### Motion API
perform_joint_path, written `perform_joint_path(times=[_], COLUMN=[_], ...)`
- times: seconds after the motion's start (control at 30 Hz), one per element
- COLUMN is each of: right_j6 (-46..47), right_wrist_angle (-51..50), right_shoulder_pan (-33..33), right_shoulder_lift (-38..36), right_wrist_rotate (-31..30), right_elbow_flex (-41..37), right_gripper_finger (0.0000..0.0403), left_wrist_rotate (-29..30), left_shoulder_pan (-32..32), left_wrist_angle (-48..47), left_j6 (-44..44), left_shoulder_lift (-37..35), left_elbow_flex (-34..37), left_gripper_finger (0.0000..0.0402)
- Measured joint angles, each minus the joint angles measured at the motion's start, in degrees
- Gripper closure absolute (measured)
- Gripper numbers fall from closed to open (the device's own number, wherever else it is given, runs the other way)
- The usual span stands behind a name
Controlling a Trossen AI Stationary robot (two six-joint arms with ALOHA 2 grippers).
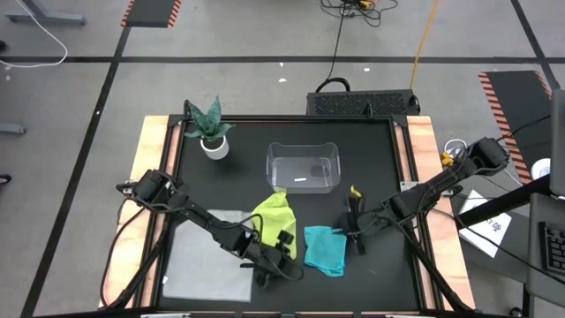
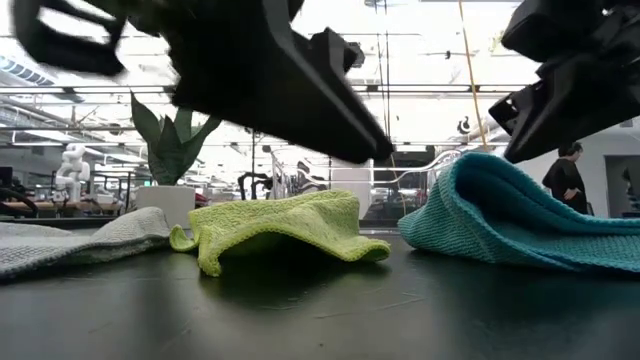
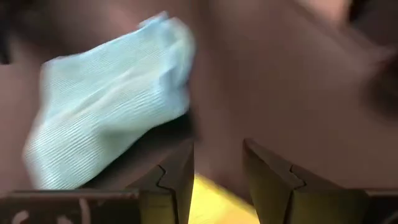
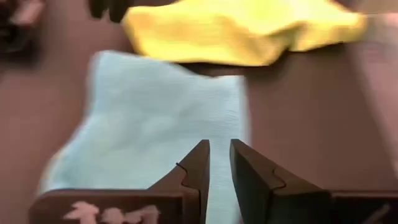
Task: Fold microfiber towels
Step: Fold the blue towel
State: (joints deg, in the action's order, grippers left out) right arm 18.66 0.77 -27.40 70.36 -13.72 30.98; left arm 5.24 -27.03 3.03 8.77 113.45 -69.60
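Nearest the front edge of the table [image 1: 371,291], the left gripper [image 1: 269,265] hangs low between the yellow-green towel [image 1: 274,215] and the teal towel [image 1: 324,248]. Its fingers [image 3: 180,180] stand a moderate gap apart with nothing between them; the yellow-green cloth shows just under them and the teal one lies ahead. The grey towel [image 1: 207,254] lies flat at the left front.

The right gripper [image 1: 355,231] hovers just beside the teal towel's right edge, its fingers [image 4: 196,171] drawn narrow with only a slit between, and empty. That towel lies crumpled, its long axis running front to back, directly ahead of those fingers, so the right arm looks better placed to take its edge. Farther back stand a clear bin [image 1: 305,166] and a potted plant [image 1: 210,131].
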Motion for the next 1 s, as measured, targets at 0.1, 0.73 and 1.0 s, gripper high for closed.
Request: perform_joint_path(times=[0.1, 0.73, 1.0], right_j6=[-2.2, 1.1, 3.0], right_wrist_angle=[1.2, 16.5, 19.9], right_shoulder_pan=[-0.1, -0.1, -0.1], right_shoulder_lift=[0.4, 8.6, 14.8], right_wrist_rotate=[0.5, 5.8, 6.5], right_elbow_flex=[0.0, -7.6, -7.7], right_gripper_finger=[0.0349, 0.0348, 0.0348], left_wrist_rotate=[-2.6, 6.4, 14.6], left_shoulder_pan=[-0.2, 0.4, 0.9], left_wrist_angle=[1.9, 3.7, 10.2], left_j6=[1.2, 7.7, 19.4], left_shoulder_lift=[0.0, 6.5, 6.6], left_elbow_flex=[0.0, 0.0, 0.0], left_gripper_finger=[0.0266, 0.0266, 0.0266])
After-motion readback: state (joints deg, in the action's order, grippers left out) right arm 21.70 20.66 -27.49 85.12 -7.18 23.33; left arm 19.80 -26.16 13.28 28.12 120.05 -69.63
